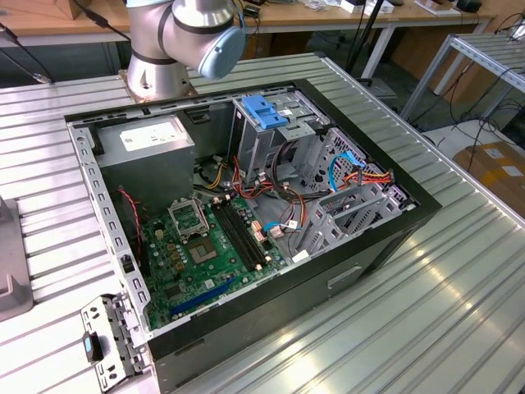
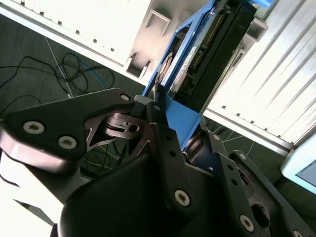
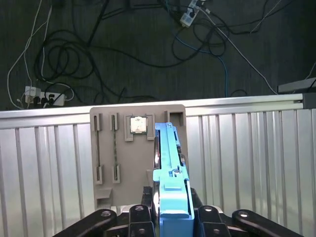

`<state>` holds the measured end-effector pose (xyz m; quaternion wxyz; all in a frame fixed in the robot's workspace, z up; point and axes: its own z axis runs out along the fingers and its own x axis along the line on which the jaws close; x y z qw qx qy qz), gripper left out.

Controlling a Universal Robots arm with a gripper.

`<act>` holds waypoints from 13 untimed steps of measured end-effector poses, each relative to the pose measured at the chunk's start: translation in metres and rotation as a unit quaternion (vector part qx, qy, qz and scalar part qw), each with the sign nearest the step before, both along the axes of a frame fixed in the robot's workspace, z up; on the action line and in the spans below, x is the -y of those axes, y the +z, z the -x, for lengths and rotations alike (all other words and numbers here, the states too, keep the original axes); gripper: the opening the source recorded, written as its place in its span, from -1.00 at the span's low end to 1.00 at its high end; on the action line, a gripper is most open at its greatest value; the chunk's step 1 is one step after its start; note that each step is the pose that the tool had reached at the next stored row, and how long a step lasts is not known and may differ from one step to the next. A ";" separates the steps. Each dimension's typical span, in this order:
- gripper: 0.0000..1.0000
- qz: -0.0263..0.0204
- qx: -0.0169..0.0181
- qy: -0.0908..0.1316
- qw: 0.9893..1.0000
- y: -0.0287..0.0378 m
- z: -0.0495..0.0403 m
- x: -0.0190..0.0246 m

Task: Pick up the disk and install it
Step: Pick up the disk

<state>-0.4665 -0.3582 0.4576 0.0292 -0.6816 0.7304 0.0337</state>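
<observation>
- disk (image 3: 171, 173): bright blue plastic carrier, smooth with a slight sheen; drive body black, satin.
- gripper (image 3: 171, 217): black matt links, bare metal screw heads.
- table (image 1: 426, 320): ribbed metal, brushed, glossy.
- computer case (image 1: 89, 176): grey sheet metal frame, dull; outer shell black, matt.
- fixture plate (image 3: 113, 158): grey-beige plastic, matt.

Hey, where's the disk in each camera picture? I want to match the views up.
First wrist view: the disk stands edge-on, clamped in the gripper, in front of a grey holder plate.
Second wrist view: the disk, dark body in blue carrier, extends away from the gripper, the ribbed metal table behind it.
Exterior view: the arm rises out of frame behind the open computer case.
Shared landmark: the ribbed metal table.
</observation>
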 end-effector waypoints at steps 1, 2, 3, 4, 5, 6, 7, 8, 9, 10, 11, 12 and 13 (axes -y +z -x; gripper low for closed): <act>-0.26 0.000 0.000 0.000 1.000 -0.0001 -0.0050 0.0030; -0.26 0.000 0.000 0.000 1.000 -0.0001 -0.0075 0.0044; -0.26 0.000 0.000 0.000 1.000 -0.0001 -0.0092 0.0057; -0.26 0.000 0.000 0.000 1.000 -0.0004 -0.0099 0.0069; -0.26 0.000 0.000 0.000 1.000 -0.0007 -0.0099 0.0071; -0.26 0.000 0.000 0.000 1.000 -0.0013 -0.0099 0.0071; -0.26 0.000 0.000 0.000 1.000 -0.0017 -0.0099 0.0071; -0.26 0.000 0.000 0.000 1.000 -0.0021 -0.0100 0.0071; -0.26 0.000 0.000 0.000 1.000 -0.0024 -0.0100 0.0071; -0.26 0.000 0.000 0.000 1.000 -0.0027 -0.0100 0.0069; -0.26 0.000 0.000 0.000 1.000 -0.0029 -0.0100 0.0067; -0.26 0.000 0.000 0.000 1.000 -0.0030 -0.0099 0.0066; -0.26 0.000 0.000 0.000 1.000 -0.0030 -0.0099 0.0065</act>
